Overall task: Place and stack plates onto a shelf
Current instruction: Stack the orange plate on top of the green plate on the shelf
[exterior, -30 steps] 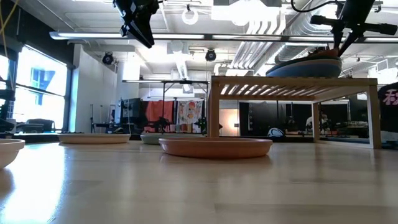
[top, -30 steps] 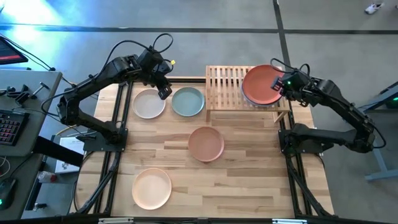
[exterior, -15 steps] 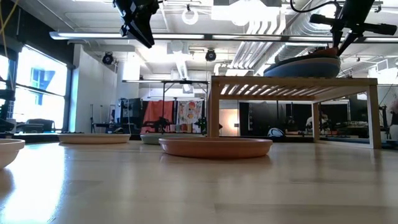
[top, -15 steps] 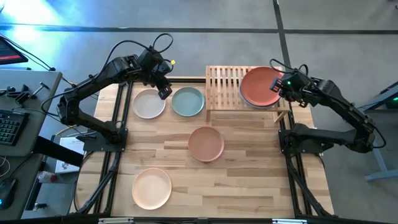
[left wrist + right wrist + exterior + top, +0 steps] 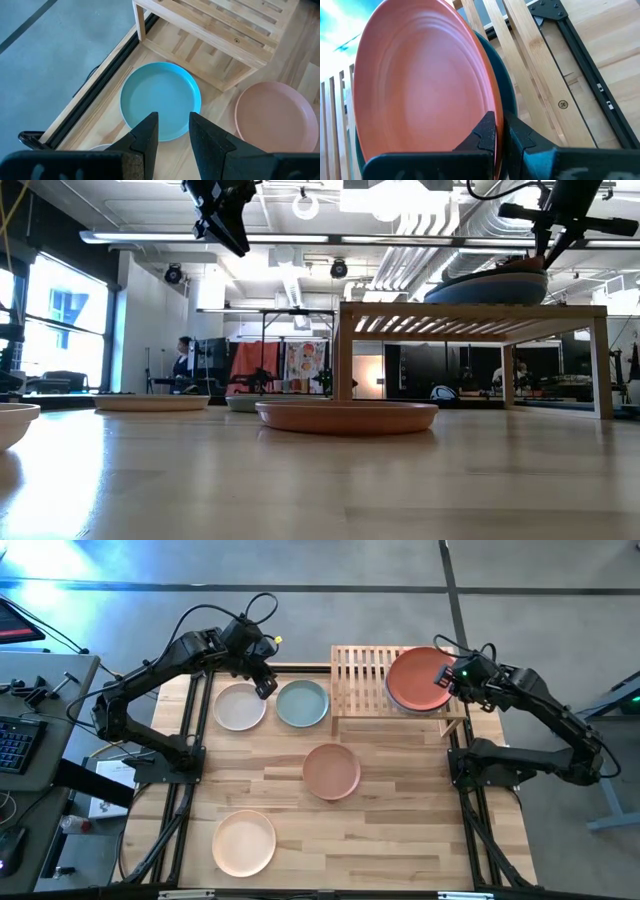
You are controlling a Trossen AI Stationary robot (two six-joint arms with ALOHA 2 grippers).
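The wooden table [image 5: 400,830] is seen with the slatted shelf [image 5: 360,670] at its far edge, and on the shelf's right end the orange-red plate [image 5: 420,678] is laid tilted over a dark green plate [image 5: 506,95]. Four plates are left on the tabletop: the off-white plate [image 5: 240,706] and blue plate [image 5: 302,703] side by side just left of the shelf, the tan-pink plate [image 5: 331,770] mid-table, the peach plate [image 5: 244,842] nearest the front. The orange-red plate's rim is pinched by the right gripper [image 5: 499,131], fingers pressed together on it, while the left gripper [image 5: 172,131] is held above the blue plate with fingers parted and nothing between them.
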